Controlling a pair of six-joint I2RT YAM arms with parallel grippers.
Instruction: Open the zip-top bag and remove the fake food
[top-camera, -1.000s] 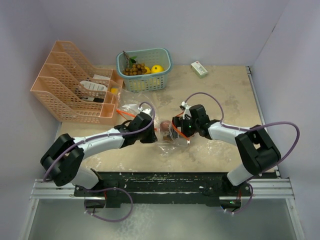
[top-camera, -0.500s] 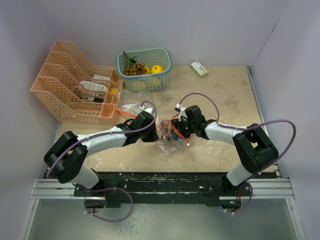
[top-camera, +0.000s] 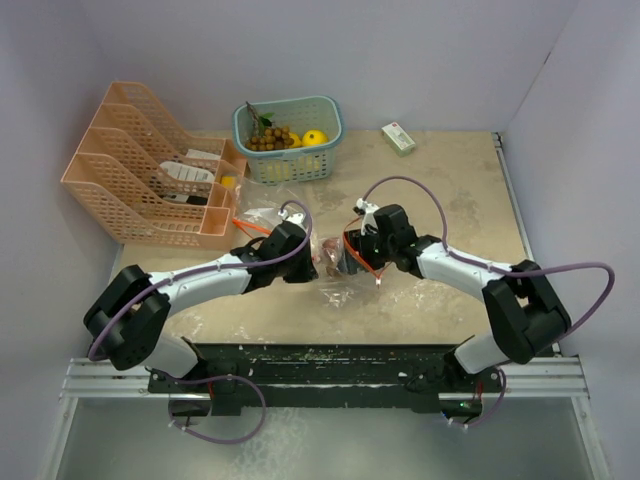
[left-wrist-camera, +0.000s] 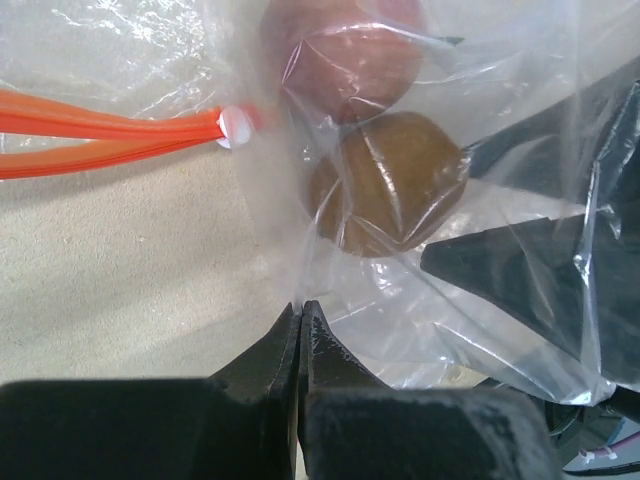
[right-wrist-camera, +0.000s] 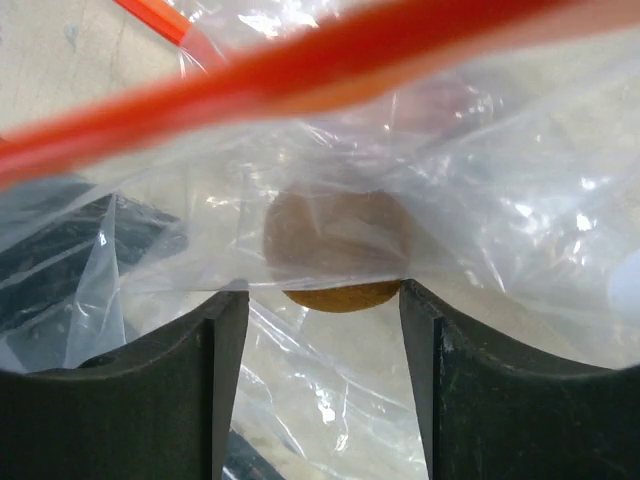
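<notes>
Left tool (left-wrist-camera: 301, 310) is pinched shut on film of the zip-top bag (left-wrist-camera: 400, 300), lower centre. Right tool (right-wrist-camera: 325, 300) stands half apart around film, with brown fake food (right-wrist-camera: 337, 255) at its fingertips inside the bag; I cannot tell if it grips. Beige counter (top-camera: 450, 190) — lilac walls (top-camera: 400, 50).

Left hand (left-wrist-camera: 302, 325) tight on zip-top bag (left-wrist-camera: 420, 320), fake food (left-wrist-camera: 385, 190) inside
</notes>
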